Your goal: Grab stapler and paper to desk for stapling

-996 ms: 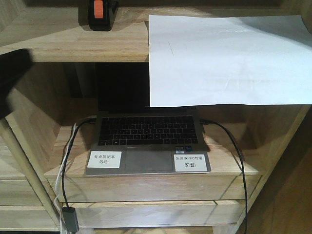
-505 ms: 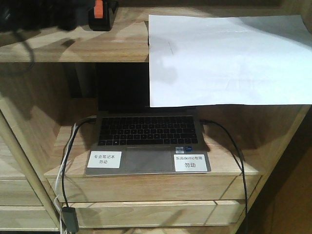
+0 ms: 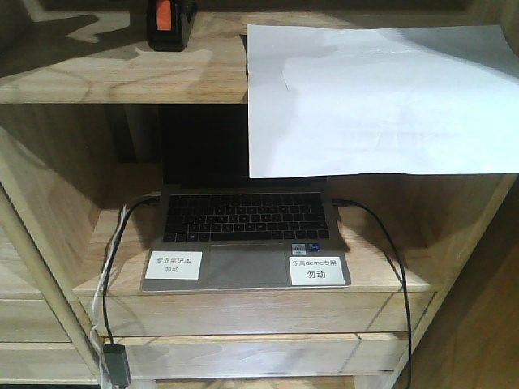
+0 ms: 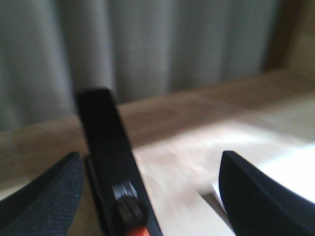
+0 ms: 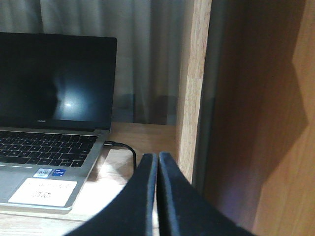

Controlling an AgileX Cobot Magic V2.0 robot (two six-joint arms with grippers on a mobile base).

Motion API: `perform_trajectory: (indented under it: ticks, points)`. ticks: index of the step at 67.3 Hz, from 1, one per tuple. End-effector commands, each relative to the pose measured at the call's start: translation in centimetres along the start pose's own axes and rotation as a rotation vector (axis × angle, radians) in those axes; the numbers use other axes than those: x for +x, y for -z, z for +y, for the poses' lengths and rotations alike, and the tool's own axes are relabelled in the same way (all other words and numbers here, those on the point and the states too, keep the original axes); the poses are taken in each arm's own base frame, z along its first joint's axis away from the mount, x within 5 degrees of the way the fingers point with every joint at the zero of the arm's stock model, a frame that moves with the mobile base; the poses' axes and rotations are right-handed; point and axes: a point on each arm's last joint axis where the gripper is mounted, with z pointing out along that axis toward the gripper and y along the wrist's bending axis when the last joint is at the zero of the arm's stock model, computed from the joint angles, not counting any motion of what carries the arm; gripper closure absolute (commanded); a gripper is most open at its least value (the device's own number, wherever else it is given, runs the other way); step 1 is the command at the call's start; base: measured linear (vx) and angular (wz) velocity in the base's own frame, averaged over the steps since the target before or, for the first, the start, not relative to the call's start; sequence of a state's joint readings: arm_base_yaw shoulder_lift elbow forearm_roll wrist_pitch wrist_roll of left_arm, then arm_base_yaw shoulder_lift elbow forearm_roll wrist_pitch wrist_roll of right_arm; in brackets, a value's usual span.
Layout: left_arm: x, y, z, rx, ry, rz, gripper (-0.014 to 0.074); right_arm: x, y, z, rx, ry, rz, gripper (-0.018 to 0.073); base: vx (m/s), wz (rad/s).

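Note:
The black stapler [image 3: 166, 20] with an orange end patch stands on the upper shelf at the top left. In the left wrist view the stapler [image 4: 106, 137] lies between the jaws of my open left gripper [image 4: 150, 155], close to the left finger [image 4: 49, 191]. The white paper [image 3: 381, 97] lies on the same shelf to the right and hangs over its front edge; its corner [image 4: 290, 169] shows by the right finger. My right gripper [image 5: 157, 156] is shut and empty, low beside the laptop. The desk is out of view.
An open laptop [image 3: 243, 231] with two white labels sits on the lower shelf [image 3: 389, 279], black cables at both sides. A wooden upright [image 5: 194, 83] stands just right of my right gripper. Grey curtain hangs behind the shelf unit.
In the front view the dark left arm rose from the left edge to the top left corner and has left the picture. Stapler, paper and laptop have not moved.

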State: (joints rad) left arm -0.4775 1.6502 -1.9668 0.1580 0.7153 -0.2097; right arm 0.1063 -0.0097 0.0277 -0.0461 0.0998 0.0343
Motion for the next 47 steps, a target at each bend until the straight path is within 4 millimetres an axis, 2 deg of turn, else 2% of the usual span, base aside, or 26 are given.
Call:
perform_trajectory:
  ticks: [1, 14, 28, 47]
  points:
    - [-2.4, 1.5, -0.1, -0.002, 0.014, -0.094, 0.0044, 0.1, 0.0, 0.0, -0.002, 0.013, -0.058, 0.0568, 0.0, 0.0]
    - [-2.5, -0.4, 0.0, -0.039, 0.006, -0.053, 0.0044, 0.1, 0.0, 0.0, -0.002, 0.013, -0.058, 0.0568, 0.0, 0.0]
    - [-1.7, -2.2, 0.2, -0.079, 0.037, -0.023, 0.0044, 0.1, 0.0, 0.0, -0.002, 0.013, -0.058, 0.0568, 0.0, 0.0]
    - [-1.1, -3.5, 1.1, -0.099, 0.071, -0.003, 0.0053, 0.1, 0.0, 0.0, -0.002, 0.013, -0.058, 0.0568, 0.0, 0.0]
